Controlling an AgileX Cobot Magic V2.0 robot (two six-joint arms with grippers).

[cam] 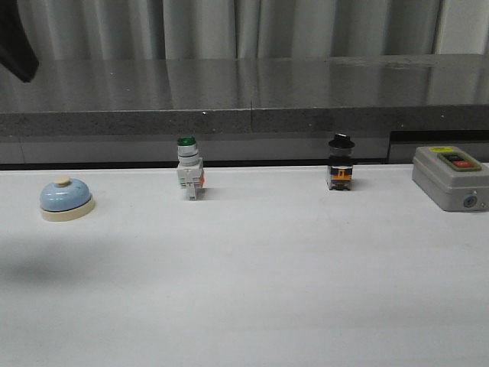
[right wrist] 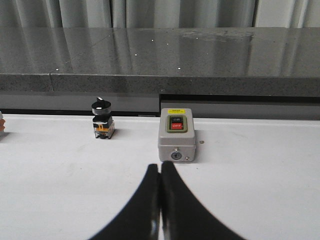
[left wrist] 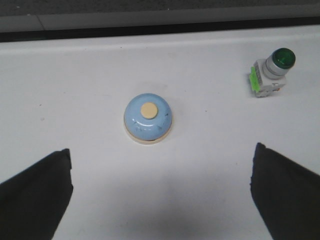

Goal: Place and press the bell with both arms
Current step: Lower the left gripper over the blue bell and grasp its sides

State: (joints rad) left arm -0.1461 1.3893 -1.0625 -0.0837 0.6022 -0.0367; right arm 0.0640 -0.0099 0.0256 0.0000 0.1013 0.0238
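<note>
The bell sits upright on the white table near its left edge, just in front of the back edge, its cream button facing up and nothing touching it. In the left wrist view the bell lies on the bare surface between and beyond the two black fingers of the left gripper, which are spread wide and hold nothing. A green-capped switch stands further along the back edge toward the middle, well apart from the bell. A black-knobbed switch stands right of the middle, and a grey box with a red button rests at the right edge. The right gripper points at the grey box, its fingers pressed together with nothing between them, its tip high above the table and well short of the box
</note>
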